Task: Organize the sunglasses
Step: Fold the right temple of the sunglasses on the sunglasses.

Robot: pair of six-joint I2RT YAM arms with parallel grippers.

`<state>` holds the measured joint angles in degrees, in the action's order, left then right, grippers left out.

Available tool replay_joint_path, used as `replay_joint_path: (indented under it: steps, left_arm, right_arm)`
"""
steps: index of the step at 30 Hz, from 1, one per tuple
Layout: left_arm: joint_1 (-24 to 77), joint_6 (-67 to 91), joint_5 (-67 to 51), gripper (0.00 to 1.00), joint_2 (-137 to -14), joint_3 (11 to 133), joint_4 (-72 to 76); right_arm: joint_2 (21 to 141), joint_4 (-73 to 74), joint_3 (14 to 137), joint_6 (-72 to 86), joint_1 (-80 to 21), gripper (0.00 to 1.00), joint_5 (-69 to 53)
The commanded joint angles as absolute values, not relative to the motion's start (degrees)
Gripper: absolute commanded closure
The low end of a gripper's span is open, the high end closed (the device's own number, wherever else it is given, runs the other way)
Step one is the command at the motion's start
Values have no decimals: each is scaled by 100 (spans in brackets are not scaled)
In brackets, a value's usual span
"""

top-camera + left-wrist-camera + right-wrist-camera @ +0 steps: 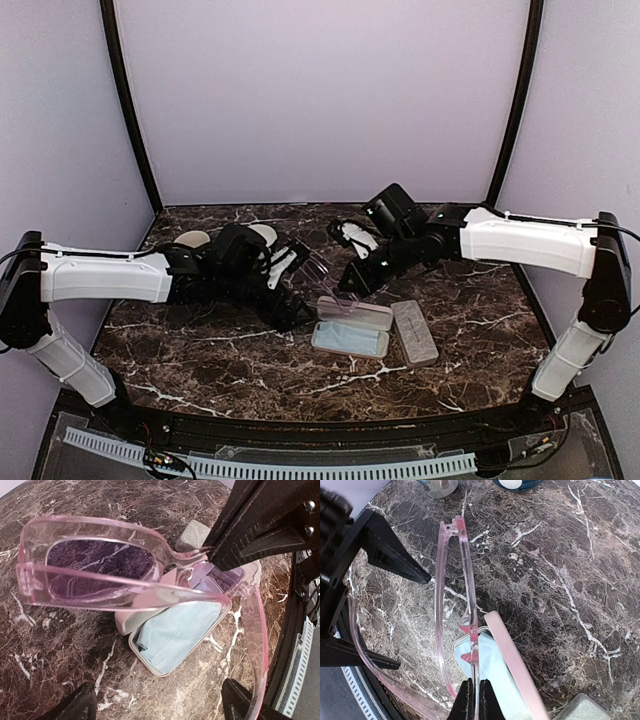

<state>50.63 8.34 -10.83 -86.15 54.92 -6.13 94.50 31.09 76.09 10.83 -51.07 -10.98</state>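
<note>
From above, my right fingers (352,287) pinch the pink see-through sunglasses (322,272) in the air over the middle of the bench (200,360), above the far edge of the open case (350,338). My left fingers (290,305) stand spread just to their left. A closed grey case (415,332) lies beside the open one, toward the bench's right edge.

From my left wrist, the sunglasses (100,570) stretch crosswise, lenses facing me, one arm sweeping down on the right. My left fingers (80,705) are wide apart below them, holding nothing. My right fingers (260,525) clamp the frame beside its bridge. A light-blue cloth (175,635) lies in the open case.

From my right wrist, the frame (464,580) shows edge-on, its long axis running straight away from my closed fingers (467,702). One left fingertip (405,565) sits just beside it.
</note>
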Motion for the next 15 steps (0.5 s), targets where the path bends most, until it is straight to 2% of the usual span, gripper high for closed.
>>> replay_joint_path:
  steps: [1,15]
  left_arm:
    - [4921,759,-1308,11,-8601,5615,-763]
    - [4644,623,-1668,11,-8888,5809,-834]
  right_arm:
    - [9255,3199,7669,856,-5244,100,-1113]
    - [9175,3356,7549,522,-5500,100,-988]
